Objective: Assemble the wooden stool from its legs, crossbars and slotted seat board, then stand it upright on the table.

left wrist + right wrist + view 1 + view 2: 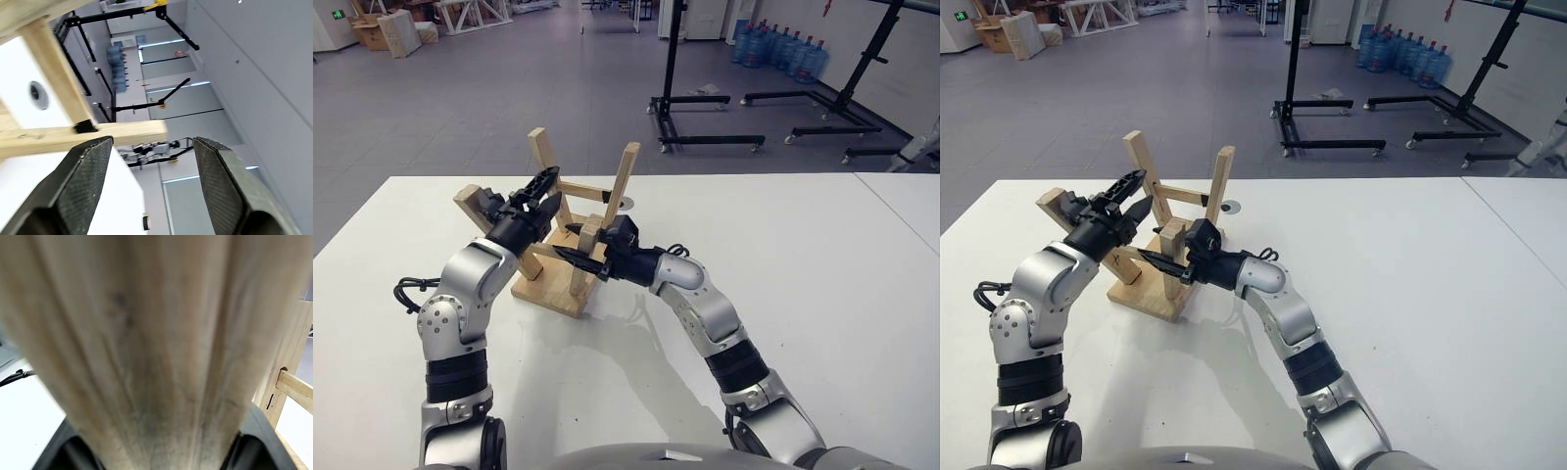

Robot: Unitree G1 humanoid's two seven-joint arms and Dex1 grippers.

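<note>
the left pincer (543,196) stands wide, its pads (83,181) apart with nothing between them, over the upturned stool (570,235). just past its tips runs the crossbar (584,192) that joins the two far legs (621,186). beneath it the seat board (548,292) lies flat on the table (783,255), legs pointing up. on its outer side one leg (470,204) leans away instead of standing square.

the right pincer (579,245) is clamped on the near leg (588,257), the wood running between its fingers (252,440).

the step in hand looks like seating that near leg. to do it well, the right grip should stay firm and push along the leg's own line, square to the board. the left pincer would best close on the crossbar to stop the frame racking or the board sliding.

a cable (411,291) lies beyond the left arm's elbow. a round table grommet (1226,207) sits just past the far legs. black wheeled racks (705,108) and water bottles (783,49) stand well beyond both pincers. the real obstacles are close in: the leaning leg, the crossbar crowding the left tips, and the two pincers working near each other.
</note>
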